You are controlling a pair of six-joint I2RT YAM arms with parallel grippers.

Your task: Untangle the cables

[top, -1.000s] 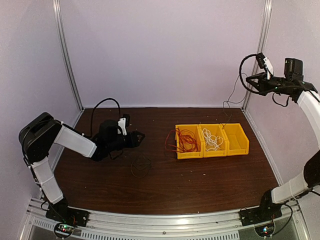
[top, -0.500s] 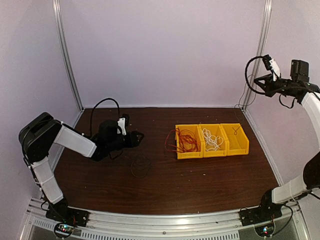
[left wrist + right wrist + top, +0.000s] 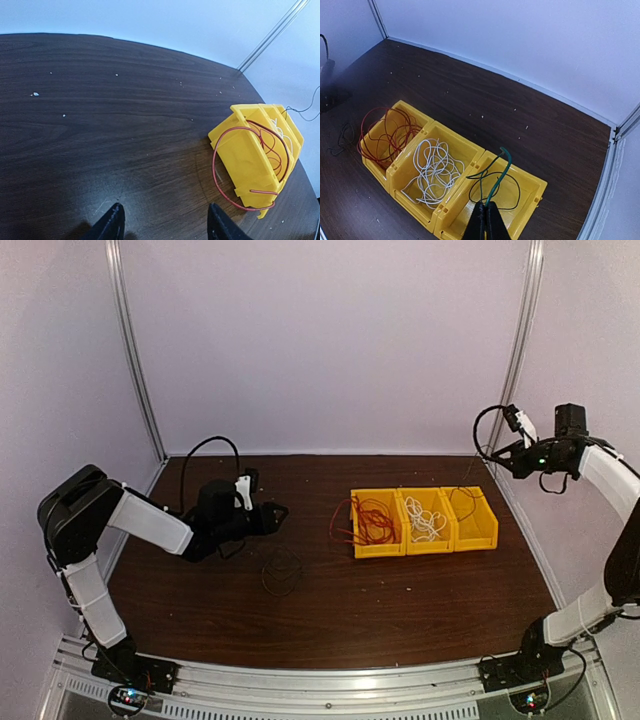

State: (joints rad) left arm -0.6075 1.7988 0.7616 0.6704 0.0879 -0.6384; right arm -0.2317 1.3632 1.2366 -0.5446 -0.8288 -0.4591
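1. Dark wood table, top view: three yellow bins stand in a row.
   - The red cable fills the left bin and spills over its outer wall.
   - The white cable lies in the middle bin.
   - My right gripper hangs above the right bin, and the black cable trails down into it.
   - A separate dark loop lies on the table near my left gripper.
2. Left wrist view: the left gripper stands partly open over bare wood and grips nothing.
3. Right wrist view: the right gripper is pinched closed on the black cable near its green-tinted end. The loops reach into the bin.
4. Handling, my judgement: the cables are light, limp and springy, and likely to snag. I would grip a single strand near a free end.
5. Change: a second ago the right arm was high, with the cable dangling clear of the bins. It is now lowered. The left arm is unchanged.
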